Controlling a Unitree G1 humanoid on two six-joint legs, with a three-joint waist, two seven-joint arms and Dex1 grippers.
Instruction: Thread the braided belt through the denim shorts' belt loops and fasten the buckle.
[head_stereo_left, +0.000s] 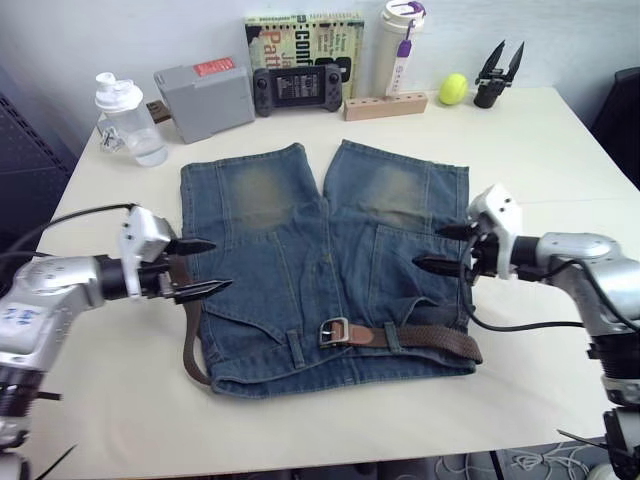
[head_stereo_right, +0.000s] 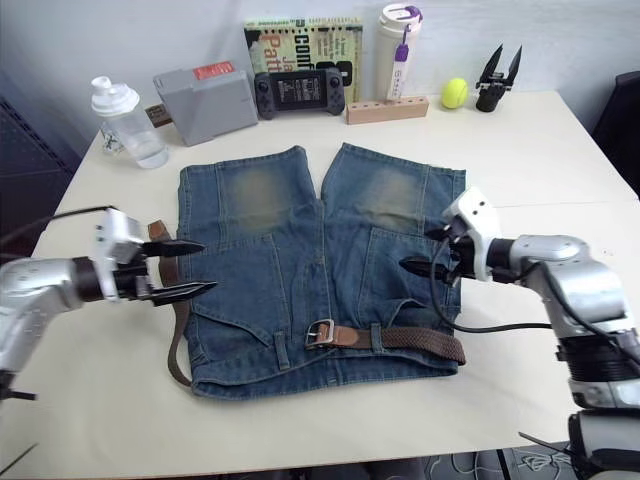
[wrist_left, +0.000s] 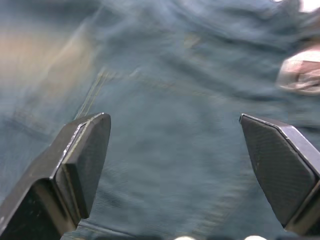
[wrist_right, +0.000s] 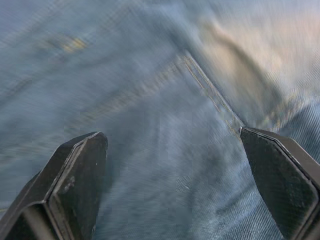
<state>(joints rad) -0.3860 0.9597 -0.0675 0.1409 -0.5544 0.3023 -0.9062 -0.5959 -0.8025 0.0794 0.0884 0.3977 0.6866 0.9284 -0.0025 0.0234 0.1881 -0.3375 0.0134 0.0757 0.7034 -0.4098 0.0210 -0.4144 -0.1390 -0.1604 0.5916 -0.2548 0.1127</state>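
- I see the blue faded-wash denim shorts (head_stereo_left: 320, 270) lying flat on the pale cream surface (head_stereo_left: 520, 150), waistband toward me and both legs pointing to the far edge.
- The dark-brown braided belt (head_stereo_left: 435, 338) runs along the waistband on my right half, passing under narrow blue denim belt loops (head_stereo_left: 392, 336).
- Its tan leather end meets the square silver-grey metal buckle (head_stereo_left: 334, 331) near the middle of the waistband.
- More of the strap curves out past the shorts' left edge, down to the lower left corner (head_stereo_left: 193, 355).
- My left pincer (head_stereo_left: 203, 267) hovers at the left edge of the shorts, its fingers spread and holding nothing; its wrist view shows denim between the two black tips.
- My right pincer (head_stereo_left: 444, 248) sits over the right leg, also spread and empty, with denim and a tan seam in its wrist view.
- Along the far edge stand a clear plastic shaker bottle (head_stereo_left: 128, 120), a grey box (head_stereo_left: 205, 100), a black game controller (head_stereo_left: 300, 88), a book (head_stereo_left: 303, 40), a wooden block (head_stereo_left: 386, 105), a white tumbler (head_stereo_left: 399, 45), a yellow-green ball (head_stereo_left: 453, 89) and a spare black gripper (head_stereo_left: 497, 75).
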